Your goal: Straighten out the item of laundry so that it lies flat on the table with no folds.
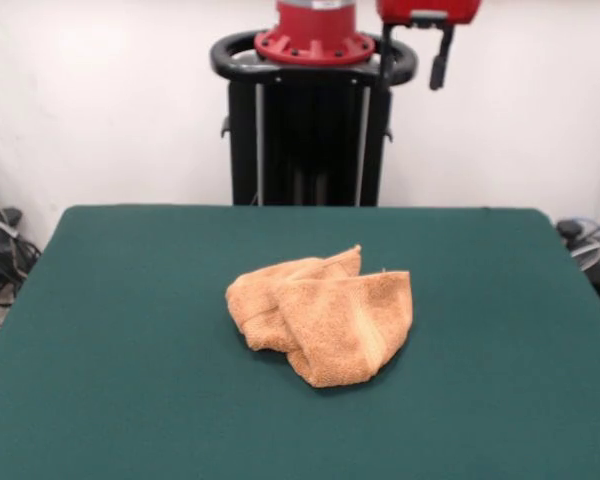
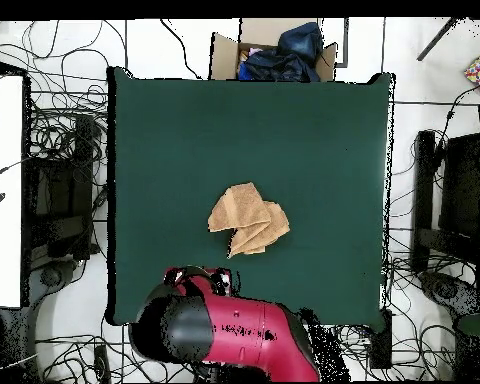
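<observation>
In the front view, we see the orange-tan towel [image 1: 321, 314] lying crumpled near the middle of the dark green worktop [image 1: 120, 340]. It is folded over on itself into a rough heap, wider than it is deep, so its long axis runs left to right across the picture. A thinner folded layer sticks out at the back and points up and to the right, toward the black pedestal [image 1: 310, 140] at the far side. A rounded lobe bulges toward the near edge. The red arm [image 1: 425, 10] sits high at the top edge, well apart from the towel; a dark part hangs from it, and the jaws stand wide open.

In the overhead view, the towel [image 2: 249, 219] lies close to the worktop's [image 2: 314, 130] centre, a little toward the robot's side. Its long axis here runs roughly left to right, with a point toward the lower middle. The red and black arm [image 2: 229, 335] lies folded at the bottom edge, clear of the towel. A cardboard box [image 2: 274, 55] with dark blue cloth sits beyond the far edge.
</observation>
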Controlling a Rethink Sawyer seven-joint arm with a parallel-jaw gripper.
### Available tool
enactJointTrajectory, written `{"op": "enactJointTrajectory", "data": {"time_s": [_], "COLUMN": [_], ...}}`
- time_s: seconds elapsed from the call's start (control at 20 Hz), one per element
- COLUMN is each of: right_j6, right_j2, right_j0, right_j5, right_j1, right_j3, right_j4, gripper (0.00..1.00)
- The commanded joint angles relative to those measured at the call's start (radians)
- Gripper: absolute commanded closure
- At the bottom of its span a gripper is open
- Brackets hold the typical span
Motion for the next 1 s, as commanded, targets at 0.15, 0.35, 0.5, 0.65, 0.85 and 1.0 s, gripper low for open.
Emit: {"op": "enactJointTrajectory", "data": {"time_s": [0.15, 0.35, 0.5, 0.65, 0.85, 1.0], "right_j6": [0.055, 0.086, 0.1, 0.118, 0.116, 0.115], "right_j2": [0.095, 0.101, 0.113, 0.118, 0.125, 0.122], "right_j0": [-0.007, 0.011, 0.016, 0.028, 0.02, 0.019], "right_j5": [-0.089, -0.143, -0.184, -0.23, -0.283, -0.305], "right_j1": [0.11, 0.149, 0.176, 0.209, 0.286, 0.32], "right_j3": [0.04, 0.037, 0.047, 0.041, -0.002, -0.02], "right_j4": [-0.035, -0.034, -0.025, -0.023, -0.029, -0.033], "gripper": [0.0, 0.0, 0.0, 0.0, 0.0, 0.0]}}
